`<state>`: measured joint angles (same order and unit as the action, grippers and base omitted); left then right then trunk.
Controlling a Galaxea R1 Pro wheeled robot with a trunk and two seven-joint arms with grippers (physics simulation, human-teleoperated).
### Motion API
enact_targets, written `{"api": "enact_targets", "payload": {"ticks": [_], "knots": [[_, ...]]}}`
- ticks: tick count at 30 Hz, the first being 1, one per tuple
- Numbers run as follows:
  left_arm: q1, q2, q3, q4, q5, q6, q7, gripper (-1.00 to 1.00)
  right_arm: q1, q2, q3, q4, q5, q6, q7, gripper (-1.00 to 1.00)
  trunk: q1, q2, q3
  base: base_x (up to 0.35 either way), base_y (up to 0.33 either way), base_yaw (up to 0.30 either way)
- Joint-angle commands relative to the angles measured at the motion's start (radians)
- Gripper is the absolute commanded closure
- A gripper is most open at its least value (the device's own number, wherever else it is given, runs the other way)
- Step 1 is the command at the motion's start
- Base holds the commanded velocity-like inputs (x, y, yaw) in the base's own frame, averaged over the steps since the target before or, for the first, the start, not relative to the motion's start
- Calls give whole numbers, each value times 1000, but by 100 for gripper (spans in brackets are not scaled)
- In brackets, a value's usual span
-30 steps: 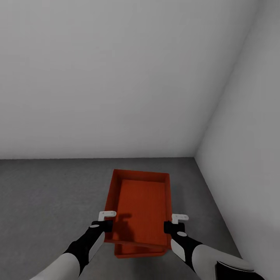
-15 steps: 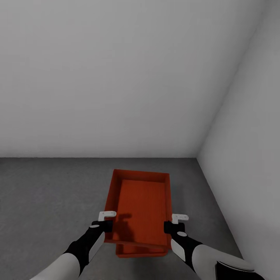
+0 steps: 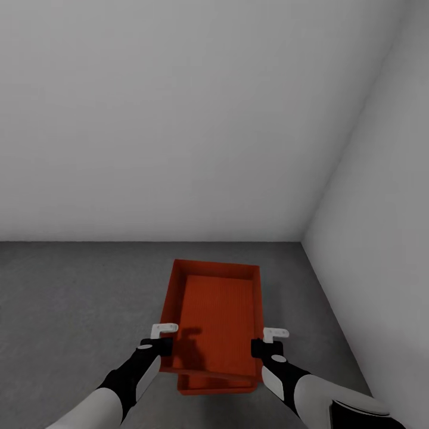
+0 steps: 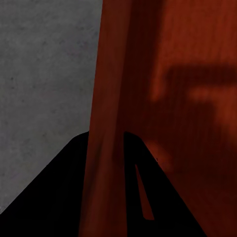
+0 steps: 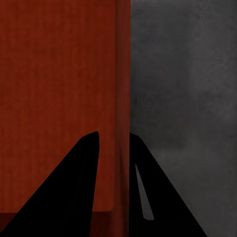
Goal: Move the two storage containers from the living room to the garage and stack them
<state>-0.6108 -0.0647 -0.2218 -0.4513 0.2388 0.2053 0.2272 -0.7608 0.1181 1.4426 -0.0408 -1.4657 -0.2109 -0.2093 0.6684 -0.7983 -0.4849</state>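
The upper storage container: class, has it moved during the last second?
Barely: the upper storage container holds its place against the floor-wall edge; slightly less of the lower container shows beneath it.

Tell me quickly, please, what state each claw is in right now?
Left claw: shut on the left wall of the upper storage container.
Right claw: shut on the right wall of the same container.

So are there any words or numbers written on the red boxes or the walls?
No, there is no writing to read anywhere.
The top storage container: plain orange-red, no label.
The lower storage container peeking out beneath it: no label.
The grey wall and the floor: bare, no signs.
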Motion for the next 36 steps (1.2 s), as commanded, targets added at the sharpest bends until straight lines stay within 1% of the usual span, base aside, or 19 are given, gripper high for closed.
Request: {"api": "enact_targets", "payload": {"ticks": [1, 8, 9, 12, 17, 19, 33, 36], "knots": [[-1, 42, 5, -60, -3, -1, 14, 100, 0, -2, 18, 19, -14, -1, -2, 100, 0, -1, -1, 0, 0, 0], [-1, 42, 5, -61, -3, -1, 14, 100, 0, -1, 18, 19, -14, -1, -2, 100, 0, -1, -1, 0, 0, 0], [-1, 5, -3, -5, 13, 0, 12, 100, 0, 0, 11, 4, -7, -5, -7, 100, 0, -1, -1, 0, 0, 0], [-1, 5, -12, -5, 21, -4, 12, 100, 0, 0, 3, 6, 3, -5, -7, 100, 0, -1, -1, 0, 0, 0], [-1, 6, -14, -8, 21, -4, 12, 100, 0, -1, -23, 5, 29, -5, -6, 100, 0, -1, -1, 0, 0, 0], [-1, 7, -14, -11, 22, -3, 11, 100, 0, -3, -28, 2, 32, -6, -5, 100, 0, -1, -1, 0, 0, 0], [-1, 8, -15, -11, 21, -3, 11, 100, 0, -1, -25, 11, 27, -6, -2, 100, 0, -1, -1, 0, 0, 0], [-1, 7, -13, -12, 19, -3, 11, 100, 0, -4, -23, 6, 25, -7, -3, 100, 0, -1, -1, 0, 0, 0]]}}
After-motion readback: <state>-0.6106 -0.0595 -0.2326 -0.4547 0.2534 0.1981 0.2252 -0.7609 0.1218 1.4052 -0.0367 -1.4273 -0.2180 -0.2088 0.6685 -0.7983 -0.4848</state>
